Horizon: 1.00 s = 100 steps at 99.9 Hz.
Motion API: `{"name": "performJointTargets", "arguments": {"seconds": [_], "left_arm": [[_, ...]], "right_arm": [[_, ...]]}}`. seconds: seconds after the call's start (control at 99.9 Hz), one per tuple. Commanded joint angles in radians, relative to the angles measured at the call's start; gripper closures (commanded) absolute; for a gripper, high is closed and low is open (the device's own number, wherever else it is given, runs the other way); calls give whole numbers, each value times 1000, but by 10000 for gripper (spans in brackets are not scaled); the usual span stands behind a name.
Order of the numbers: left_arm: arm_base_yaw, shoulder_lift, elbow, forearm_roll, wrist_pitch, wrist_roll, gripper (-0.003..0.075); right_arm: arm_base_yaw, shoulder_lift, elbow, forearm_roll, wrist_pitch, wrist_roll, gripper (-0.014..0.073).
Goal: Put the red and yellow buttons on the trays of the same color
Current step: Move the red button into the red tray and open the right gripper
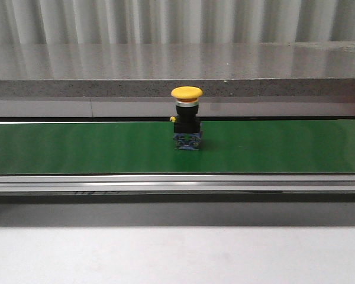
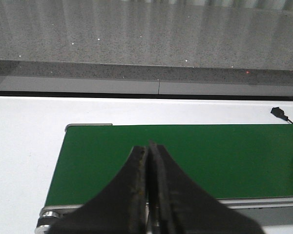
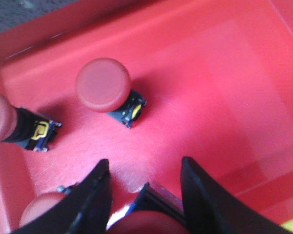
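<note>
1. While our left gripper hangs over the green conveyor belt, its jaws are pressed together and hold nothing.
2. Our right gripper is closed above the red tray, gripping a red button; more red buttons stand nearby.
3. One yellow button stands upright on the belt.

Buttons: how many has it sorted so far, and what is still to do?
Done: at least three red buttons sit in the red tray. In hand: a fourth red one is held between the right gripper's fingers, not yet released. Left: a yellow button stands on the green belt; the left gripper is shut and empty.
</note>
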Motion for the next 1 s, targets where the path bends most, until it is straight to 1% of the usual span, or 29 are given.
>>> {"name": "performJointTargets", "arguments": {"seconds": [0.0, 0.16, 0.38, 0.991], "left_arm": [[-9, 10, -26, -4, -79, -2, 740], [-9, 10, -26, -4, -79, -2, 740], [-9, 10, -26, -4, -79, -2, 740], [-9, 10, -26, -4, -79, -2, 740]], "right_arm": [[-4, -25, -56, 17, -72, -1, 398], [-4, 35, -128, 17, -54, -1, 398], [-4, 90, -181, 17, -46, -1, 398], [-4, 161, -184, 17, -21, -1, 398]]}}
